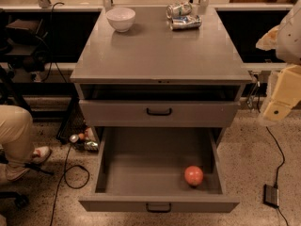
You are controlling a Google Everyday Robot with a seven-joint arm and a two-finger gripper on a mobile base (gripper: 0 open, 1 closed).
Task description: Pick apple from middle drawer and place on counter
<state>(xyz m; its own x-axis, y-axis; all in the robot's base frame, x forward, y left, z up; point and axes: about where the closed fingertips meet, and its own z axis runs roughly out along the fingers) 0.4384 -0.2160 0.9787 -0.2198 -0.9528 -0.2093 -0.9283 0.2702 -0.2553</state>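
The red-orange apple (194,175) lies on the floor of the middle drawer (141,164), near its front right corner. The drawer is pulled fully out towards me, with its small black handle at the front edge. The counter (160,51) is the flat grey top of the cabinet above it. My gripper (278,101) shows only as cream-coloured arm parts at the right edge, beside the cabinet's right side, level with the upper drawer, well above and to the right of the apple. It holds nothing that I can see.
A white bowl (121,19) and two crushed silver cans (184,16) stand at the back of the counter. A plain drawer face (159,112) sits above the open drawer. A person's leg (16,135) is at left. Cables, cans (84,142) and a black box (271,195) lie on the floor.
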